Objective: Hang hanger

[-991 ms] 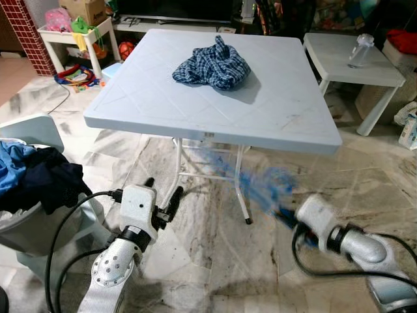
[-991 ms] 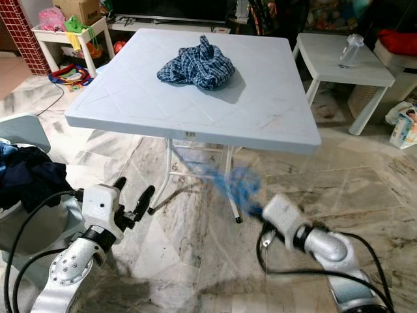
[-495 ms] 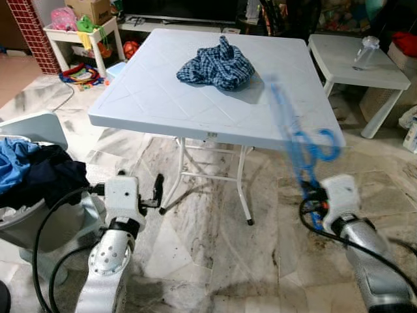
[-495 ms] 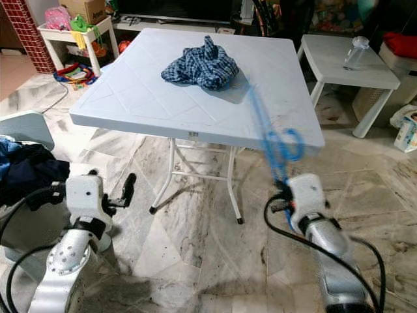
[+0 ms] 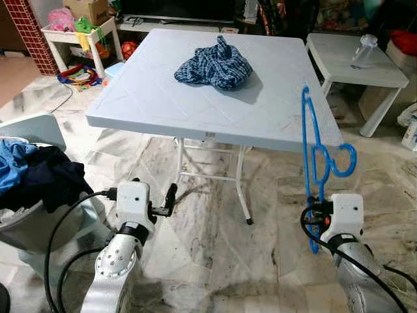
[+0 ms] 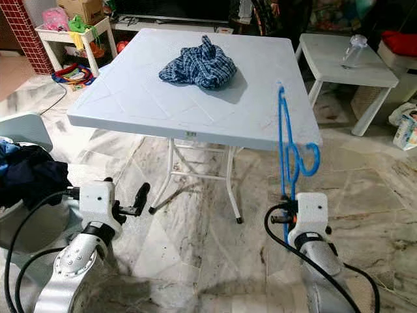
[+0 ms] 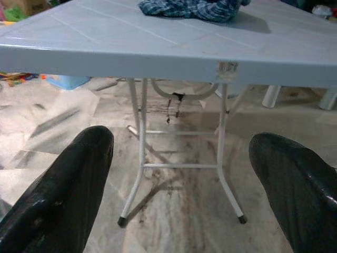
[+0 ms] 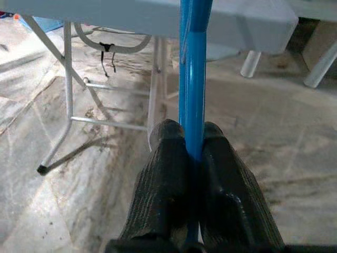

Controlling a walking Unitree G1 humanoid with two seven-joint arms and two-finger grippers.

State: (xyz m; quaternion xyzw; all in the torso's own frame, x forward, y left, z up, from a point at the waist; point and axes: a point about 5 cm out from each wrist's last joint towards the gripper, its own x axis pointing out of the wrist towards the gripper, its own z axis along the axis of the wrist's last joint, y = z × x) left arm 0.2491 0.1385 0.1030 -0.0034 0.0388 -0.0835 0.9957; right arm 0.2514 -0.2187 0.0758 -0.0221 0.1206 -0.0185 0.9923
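The right gripper (image 8: 194,153) is clamping its two fingers (image 8: 163,174) tight on the thin bar of the blue hanger (image 5: 311,156), holding it upright just off the near right corner of the table (image 5: 163,98); its hook is curling out to the right, above the wrist. The left gripper (image 7: 179,174) is waiting low before the table's near edge, fingers spread wide and carrying nothing. A checked shirt (image 5: 214,65) is lying crumpled toward the far edge. Risks, as I judge them: the grip is sitting near one end of a slim, smooth bar, so the hanger may be twisting or slipping on any swing, and its top may be catching the table's corner.
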